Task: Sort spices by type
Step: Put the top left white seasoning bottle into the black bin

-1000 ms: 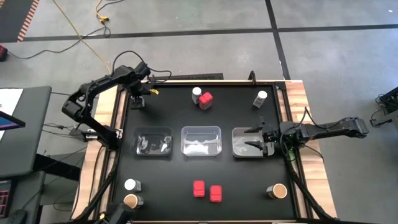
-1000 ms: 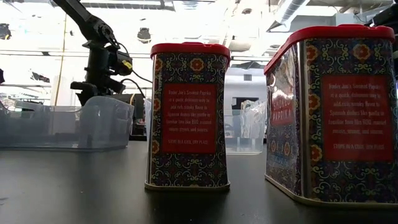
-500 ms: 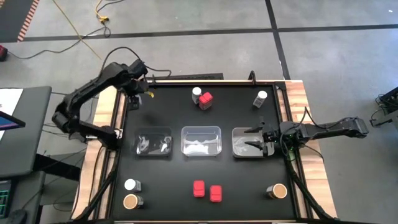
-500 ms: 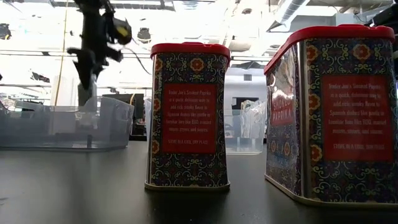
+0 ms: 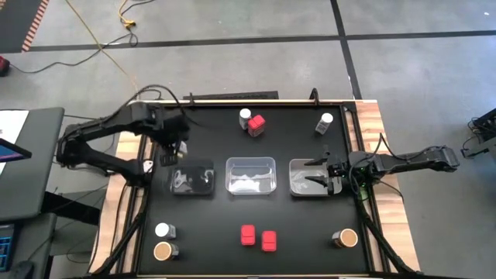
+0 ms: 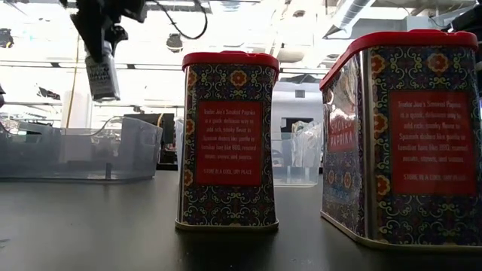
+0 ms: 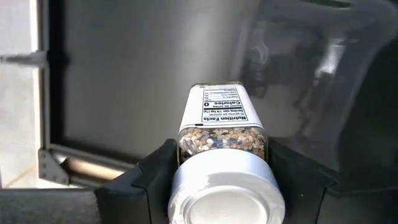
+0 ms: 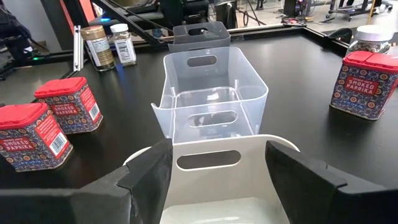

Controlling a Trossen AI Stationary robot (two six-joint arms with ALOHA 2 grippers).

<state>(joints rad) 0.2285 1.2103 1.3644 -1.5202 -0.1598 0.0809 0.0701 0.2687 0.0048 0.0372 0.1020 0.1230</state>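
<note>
The left gripper (image 5: 172, 147) hangs above the far edge of the left tray (image 5: 192, 177), its fingers (image 7: 155, 171) clamped on a clear jar (image 7: 222, 127) with a white cap (image 7: 224, 186); from above the jar is partly hidden under the wrist, and the low view shows only its lower part (image 6: 102, 75) dangling high at the left, the arm cut off by the frame. Its label is readable in the left wrist view only as far as "Nutrition Facts" and "Calories 0"; the smaller lines blur. Mixed peppercorn-like grains show through the glass. The right gripper (image 5: 319, 173) rests over the right tray (image 5: 298, 177) with its fingers (image 8: 149, 165) spread wide and holding nothing. The middle tray (image 5: 250, 175) sits between the two others. On the black surface (image 5: 294, 225), two red tins (image 5: 258, 236) stand side by side near the front; up close they read "Smoked Paprika" (image 6: 230, 139), the nearer one (image 6: 403, 135) cut off at the frame's right edge. A third red tin (image 5: 256, 125) touches a white-capped jar (image 5: 245, 116) at the back, with another white-capped jar (image 5: 325, 122) toward the back right. At front left a white-capped jar (image 5: 162, 230) stands just beside a tan-topped jar (image 5: 163, 250); a second tan-topped jar (image 5: 348, 237) is at front right. Their labels are too small to read.
</note>
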